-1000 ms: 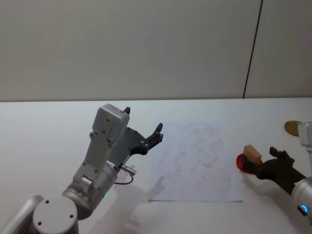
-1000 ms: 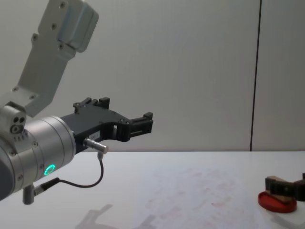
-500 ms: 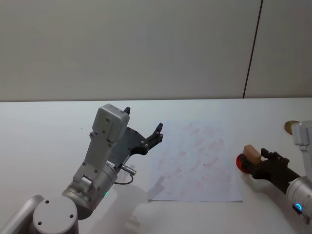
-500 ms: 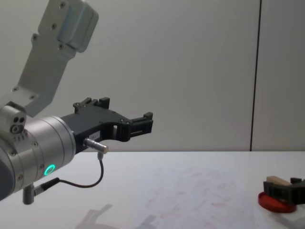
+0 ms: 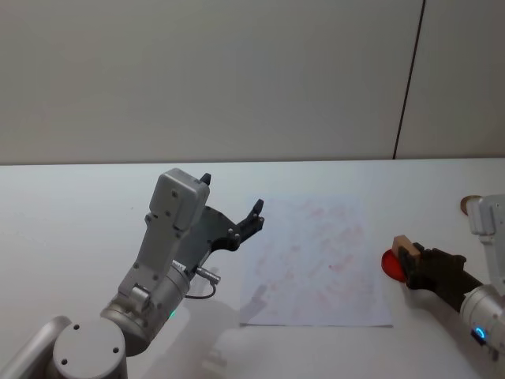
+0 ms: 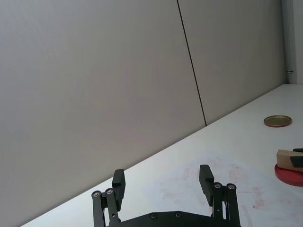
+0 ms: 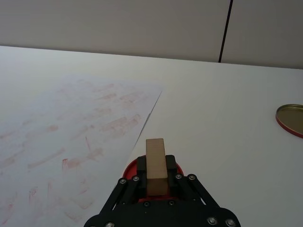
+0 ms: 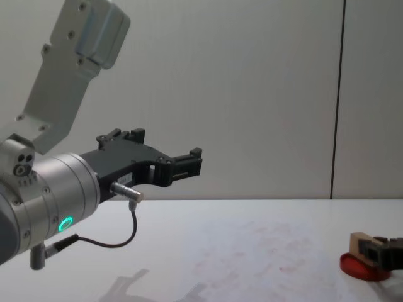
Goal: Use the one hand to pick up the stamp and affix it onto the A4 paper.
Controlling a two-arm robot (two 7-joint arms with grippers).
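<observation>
Now the right gripper (image 7: 156,176) reaches in low from the robot's right, and its jaws have come together. A second ago they stood spread on either side of the stamp (image 7: 155,160); half a second ago they were narrowing; at this moment they press against its two long sides. The block stands upright between them, its base down on the red ink pad (image 5: 389,263), which lies just beside the right edge of the A4 paper (image 5: 316,260). I judge the grasp made and the lift not yet begun, so what is left is to raise the stamp, carry it left over the sheet and press it down.

On the other side the left gripper (image 6: 162,177) hangs parked above the table (image 5: 79,205), jaws wide apart and holding nothing, near the sheet's left edge.

Farther off, a gold round lid (image 7: 291,119) lies on the table beyond the pad, well apart from it, and a grey wall (image 5: 237,79) closes the scene.

No brand or label can be read anywhere; the pink marks on the paper are smudges, too faint to make out as words.
</observation>
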